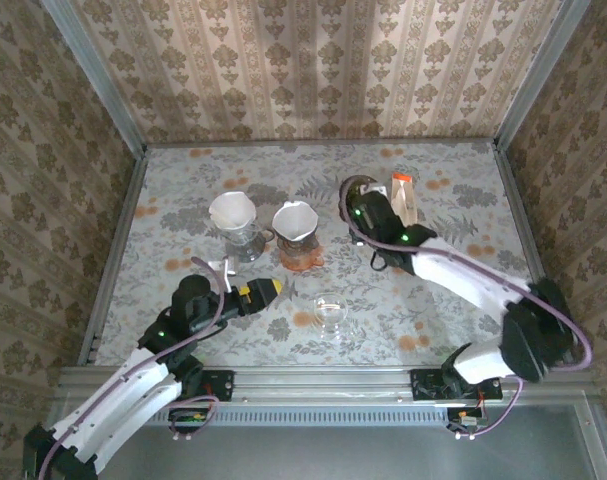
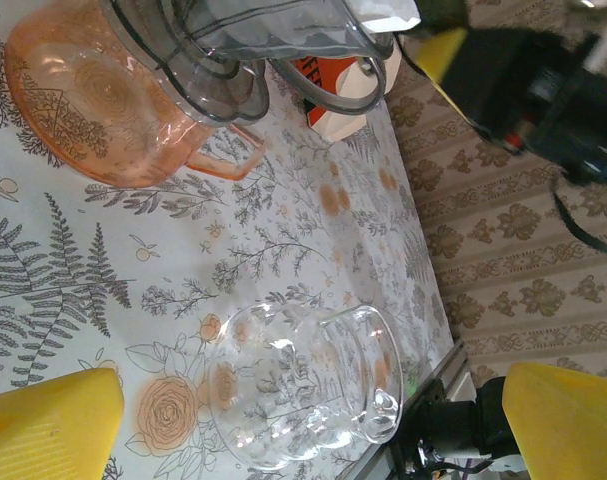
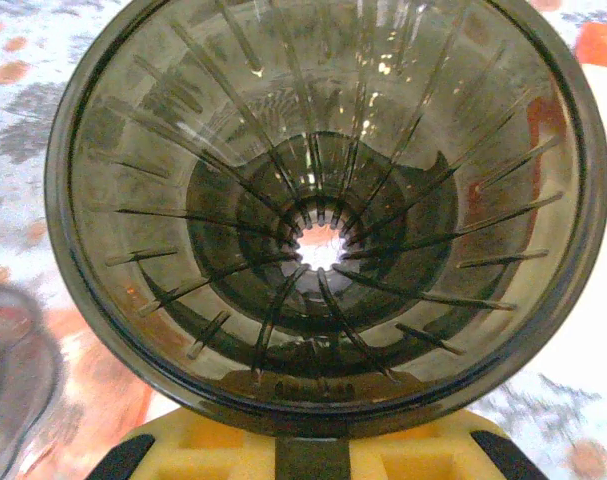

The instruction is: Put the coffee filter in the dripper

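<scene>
Dripper [image 3: 323,200] in near-closed right end effector [image 1: 367,213]

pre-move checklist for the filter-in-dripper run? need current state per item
1. Dark dripper empty: ok, no filter inside.
2. Right gripper on the dark dripper: ok, fingers closed at its near rim.
3. Left gripper free: ok, open and holding nothing.
4. Filter in hand: not ok. Two white filters sit in other drippers at left and centre, untouched.
5. Left gripper's path: not ok, the glass server sits just ahead of it.
6. Filter box contents: cannot tell.
</scene>
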Available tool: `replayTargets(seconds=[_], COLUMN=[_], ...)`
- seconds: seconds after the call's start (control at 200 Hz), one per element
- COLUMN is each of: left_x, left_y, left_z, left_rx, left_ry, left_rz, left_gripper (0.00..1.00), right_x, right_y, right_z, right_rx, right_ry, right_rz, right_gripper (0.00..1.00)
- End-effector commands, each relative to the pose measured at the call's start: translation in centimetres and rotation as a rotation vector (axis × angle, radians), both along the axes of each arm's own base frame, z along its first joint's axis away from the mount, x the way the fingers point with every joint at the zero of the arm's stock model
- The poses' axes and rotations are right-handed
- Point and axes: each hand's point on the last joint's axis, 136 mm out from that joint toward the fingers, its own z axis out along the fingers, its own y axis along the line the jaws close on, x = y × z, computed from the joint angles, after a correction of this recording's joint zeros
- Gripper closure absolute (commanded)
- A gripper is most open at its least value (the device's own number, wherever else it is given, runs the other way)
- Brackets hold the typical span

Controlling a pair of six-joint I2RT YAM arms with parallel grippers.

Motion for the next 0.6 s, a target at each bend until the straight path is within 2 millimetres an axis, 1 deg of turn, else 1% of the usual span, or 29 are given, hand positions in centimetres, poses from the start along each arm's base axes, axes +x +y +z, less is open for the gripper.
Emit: replayTargets(seconds=[0.0,0.085,0.17,0.19,0.23,0.295,0.41,0.5,0.595], left_x=[-0.3,-0.4,-0.4,-0.5,-0.5,-0.5,-0.4,-0.3,-0.3], left_y=[-0.1,0.0,0.1,0.2,0.2,0.2,0.2,0.2,0.3], left_z=[1.8,2.1,2.1,2.1,2.0,2.0,1.7,1.5,1.3], left_rx=[-0.01,-0.007,-0.004,-0.005,-0.005,-0.008,-0.009,-0.009,-0.007], left_ry=[-0.045,-0.053,-0.054,-0.054,-0.052,-0.051,-0.047,-0.043,-0.037], left_rz=[-0.028,-0.029,-0.025,-0.024,-0.023,-0.021,-0.018,-0.012,-0.008], left_gripper=[0.0,0.0,0.0,0.0,0.0,0.0,0.0,0.0,0.0], right_x=[-3.9,-7.0,-10.0,-10.9,-12.5,-14.9,-18.5,-20.5,-21.6], right_y=[-1.5,-1.3,-0.6,-0.6,0.2,0.8,2.0,3.1,4.2], right_z=[1.9,3.6,4.5,4.3,4.1,3.7,2.6,1.7,0.7], right_rx=[-0.012,0.014,0.051,0.047,0.064,0.071,0.05,0.014,-0.05], right_ry=[-0.024,-0.047,-0.049,-0.028,-0.003,0.037,0.094,0.116,0.131], right_rz=[-0.03,0.022,0.111,0.138,0.21,0.286,0.411,0.484,0.533], right_gripper=[0.88,0.88,0.87,0.87,0.87,0.87,0.87,0.88,0.88])
